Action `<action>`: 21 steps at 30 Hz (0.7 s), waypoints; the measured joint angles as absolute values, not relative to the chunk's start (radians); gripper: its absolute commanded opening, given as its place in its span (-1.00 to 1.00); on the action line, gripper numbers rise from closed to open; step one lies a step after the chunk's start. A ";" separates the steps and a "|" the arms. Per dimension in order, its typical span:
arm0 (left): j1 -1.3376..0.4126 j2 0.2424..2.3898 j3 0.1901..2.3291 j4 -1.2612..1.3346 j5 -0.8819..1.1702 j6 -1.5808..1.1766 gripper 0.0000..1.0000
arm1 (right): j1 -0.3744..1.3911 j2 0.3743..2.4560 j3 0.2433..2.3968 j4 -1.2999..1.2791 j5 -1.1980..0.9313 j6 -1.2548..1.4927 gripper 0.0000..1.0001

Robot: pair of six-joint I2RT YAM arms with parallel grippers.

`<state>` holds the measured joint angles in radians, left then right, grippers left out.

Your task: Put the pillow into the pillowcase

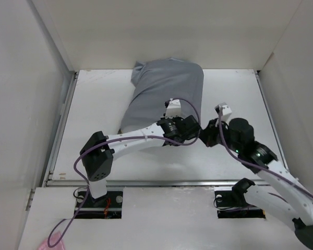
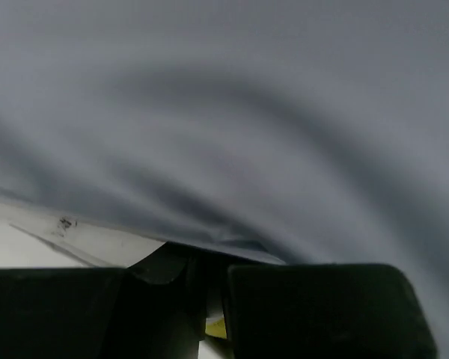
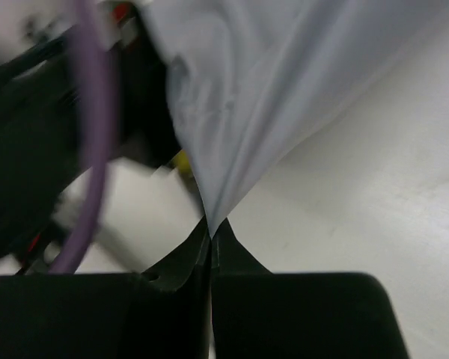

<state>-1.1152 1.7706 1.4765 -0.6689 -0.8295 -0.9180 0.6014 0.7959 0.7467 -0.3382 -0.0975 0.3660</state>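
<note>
Pillowcase (image 1: 167, 91) is matt wrinkled cloth, table (image 1: 104, 109) smooth.

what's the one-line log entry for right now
pillowcase: bulging, far centre | right gripper: shut on its fabric | left gripper: at its near edge, grip unclear | pillow: yellow sliver at opening

Bare table (image 1: 94, 112) left of pillowcase (image 1: 167, 88); left arm (image 1: 135, 139) across its near end

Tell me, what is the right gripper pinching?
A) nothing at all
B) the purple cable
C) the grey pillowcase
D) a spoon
C: in the right wrist view, the right gripper has its two fingers closed together on a pulled-up fold of the grey pillowcase.
</note>
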 measured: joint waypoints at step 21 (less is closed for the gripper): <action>-1.200 1.837 1.483 -0.701 -0.832 -1.202 0.98 | 0.597 0.682 0.813 -0.712 -0.430 0.345 -1.00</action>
